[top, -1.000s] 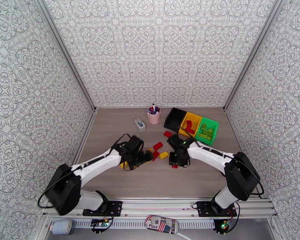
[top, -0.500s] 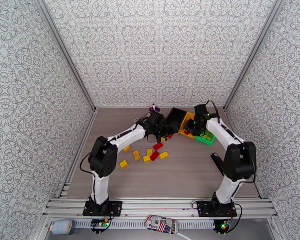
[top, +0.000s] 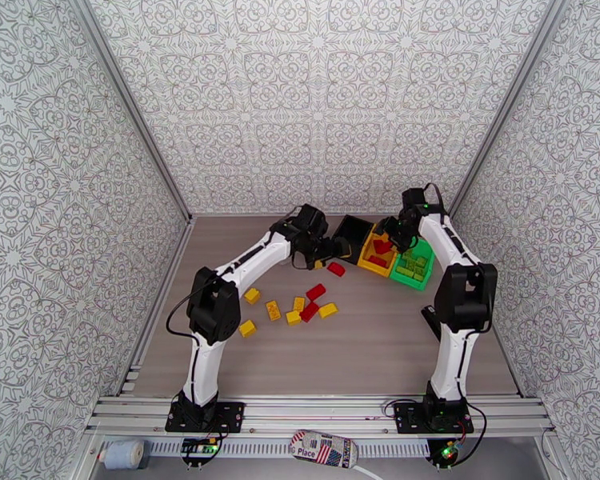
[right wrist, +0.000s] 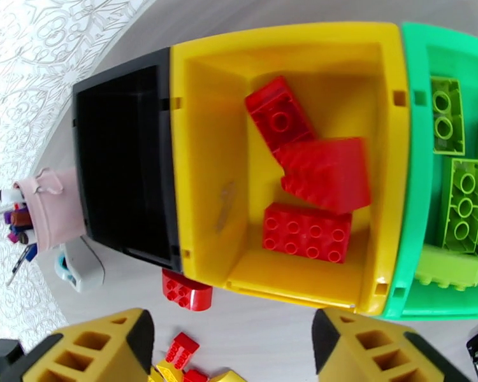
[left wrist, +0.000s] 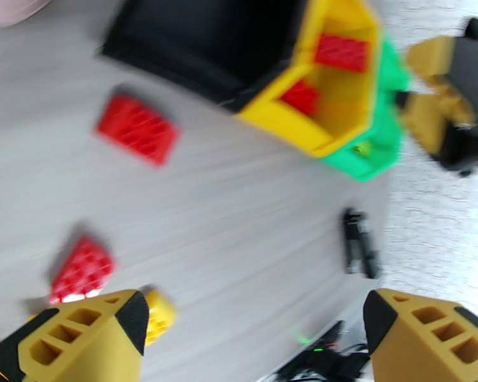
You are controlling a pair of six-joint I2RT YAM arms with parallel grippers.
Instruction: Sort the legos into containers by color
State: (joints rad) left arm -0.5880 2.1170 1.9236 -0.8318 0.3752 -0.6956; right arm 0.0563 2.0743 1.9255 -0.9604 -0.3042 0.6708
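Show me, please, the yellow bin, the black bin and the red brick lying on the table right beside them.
yellow bin [right wrist: 207, 160]: right wrist view, bare inner wall.
black bin [right wrist: 121, 160]: right wrist view, dark floor.
red brick [right wrist: 187, 291]: right wrist view, studded face.

Right gripper [top: 388, 232] above yellow bin [top: 373, 267], left gripper [top: 339, 251] beside black bin [top: 351, 229], loose legos [top: 297, 306] scattered

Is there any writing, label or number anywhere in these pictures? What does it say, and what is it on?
"Place": on the flag-patterned object lying in front of the arms' bases, in the top view.
Small white box: it has a blue mark, too small to read as letters.
Bricks and bins: no lettering can be made out.
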